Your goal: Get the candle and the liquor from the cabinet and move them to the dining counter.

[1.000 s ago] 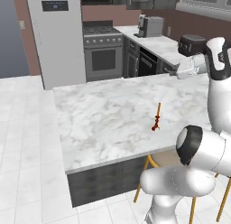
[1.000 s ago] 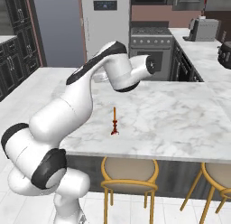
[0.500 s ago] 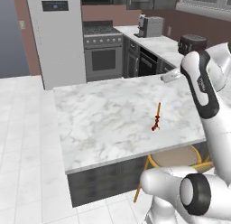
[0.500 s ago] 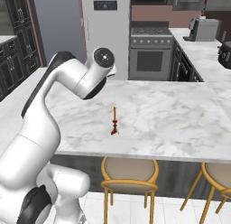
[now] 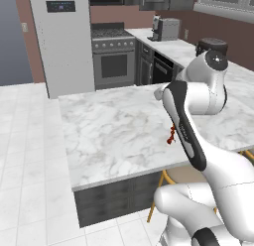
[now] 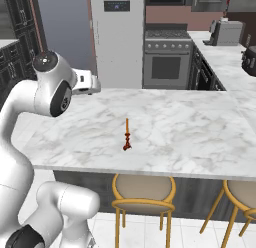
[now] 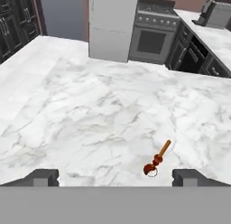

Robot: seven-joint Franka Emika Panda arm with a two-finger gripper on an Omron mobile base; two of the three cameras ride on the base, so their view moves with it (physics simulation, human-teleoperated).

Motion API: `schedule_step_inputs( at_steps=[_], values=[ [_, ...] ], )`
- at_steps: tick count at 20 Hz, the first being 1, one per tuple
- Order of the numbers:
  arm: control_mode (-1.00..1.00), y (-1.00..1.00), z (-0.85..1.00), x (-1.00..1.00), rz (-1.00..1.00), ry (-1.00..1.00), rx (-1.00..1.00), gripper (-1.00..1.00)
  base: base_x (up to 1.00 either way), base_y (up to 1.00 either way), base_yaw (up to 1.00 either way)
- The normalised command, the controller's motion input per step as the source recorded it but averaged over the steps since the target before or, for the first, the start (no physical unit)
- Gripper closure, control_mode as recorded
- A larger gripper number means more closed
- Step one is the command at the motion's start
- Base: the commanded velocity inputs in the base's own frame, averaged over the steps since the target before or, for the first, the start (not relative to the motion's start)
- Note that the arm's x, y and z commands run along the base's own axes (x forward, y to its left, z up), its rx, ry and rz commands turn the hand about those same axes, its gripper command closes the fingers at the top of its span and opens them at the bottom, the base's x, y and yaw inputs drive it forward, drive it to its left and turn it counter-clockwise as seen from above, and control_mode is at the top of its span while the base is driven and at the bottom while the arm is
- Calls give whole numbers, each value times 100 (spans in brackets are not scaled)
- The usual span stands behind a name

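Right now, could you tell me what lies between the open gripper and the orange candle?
Bare white marble dining counter, in the hand view, separates gripper and candle.

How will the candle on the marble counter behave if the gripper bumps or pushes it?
The candle is a thin stick upright on a small round base, so it probably tips easily. Once down, it may roll on the smooth dining counter. It looks light and could snap.
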Motion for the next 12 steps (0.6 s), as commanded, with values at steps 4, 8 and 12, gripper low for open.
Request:
schedule_step_inputs(
  at_steps=[4, 8, 12],
  values=[
    [-100, 2, 14, -57, -18, 17, -1, -100, 0, 0, 0],
    [-100, -11, 33, -66, -5, 20, 0, -100, 0, 0, 0],
    [-100, -1, 33, -64, -3, 21, 0, -100, 0, 0, 0]
  ],
)
